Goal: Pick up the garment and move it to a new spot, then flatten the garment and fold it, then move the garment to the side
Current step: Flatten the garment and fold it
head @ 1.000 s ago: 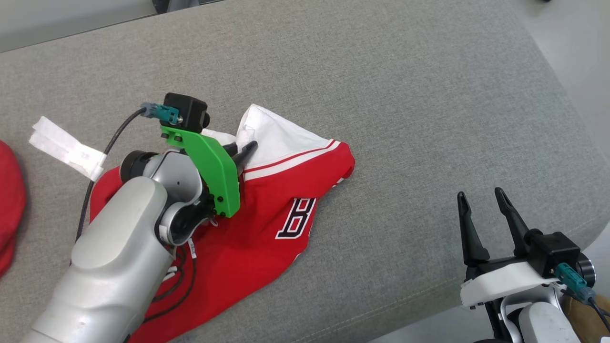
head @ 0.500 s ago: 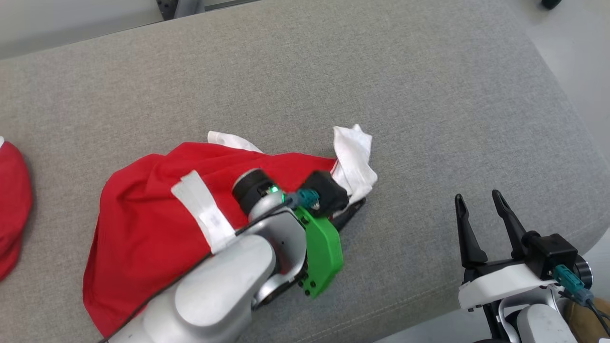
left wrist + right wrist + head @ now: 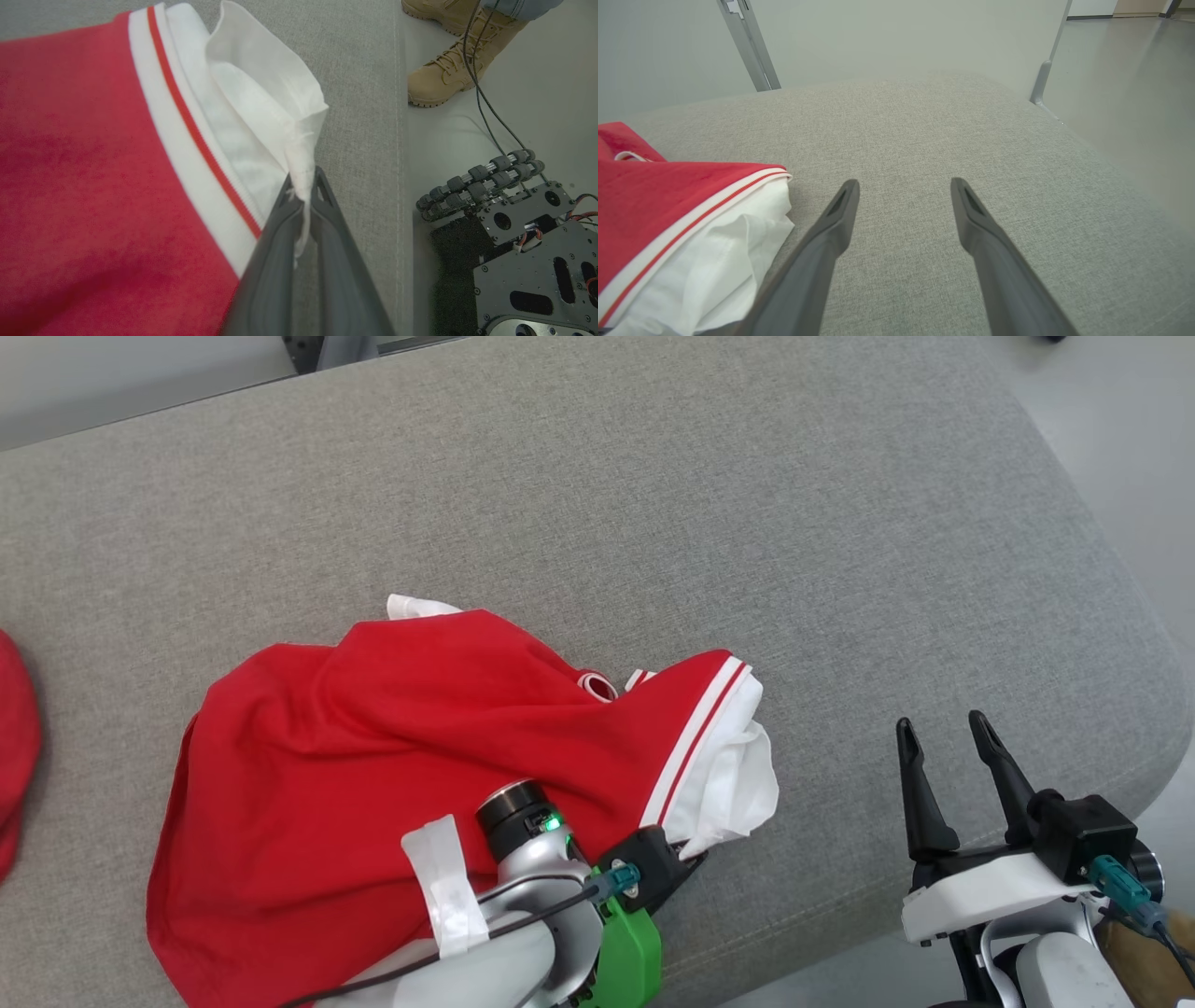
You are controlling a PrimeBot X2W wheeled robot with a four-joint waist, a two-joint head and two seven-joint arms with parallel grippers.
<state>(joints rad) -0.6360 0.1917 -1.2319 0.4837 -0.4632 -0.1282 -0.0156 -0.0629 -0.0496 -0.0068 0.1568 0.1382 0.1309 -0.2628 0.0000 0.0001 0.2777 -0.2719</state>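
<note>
The garment (image 3: 373,737) is a red shirt with a white, red-striped band and white lining, crumpled on the grey cushion (image 3: 653,504). My left gripper (image 3: 695,859) sits at the cushion's near edge, shut on the white lining at the garment's right end. The left wrist view shows that white cloth (image 3: 261,93) pinched between my left gripper's (image 3: 303,186) two closed fingers. My right gripper (image 3: 943,733) is open at the lower right, apart from the garment. In the right wrist view my right gripper (image 3: 903,186) holds nothing, and the garment (image 3: 668,200) lies to its left.
Another red cloth (image 3: 14,737) lies at the cushion's far left edge. A person's tan boots (image 3: 444,79) stand on the floor beyond the cushion's edge, near my own dark base (image 3: 514,242). The cushion's right corner (image 3: 1102,616) rounds off to the floor.
My left gripper closed on the white lining and dragged it to the right and toward the near edge, turning the garment over so its plain red side faces up. My right gripper stayed still.
</note>
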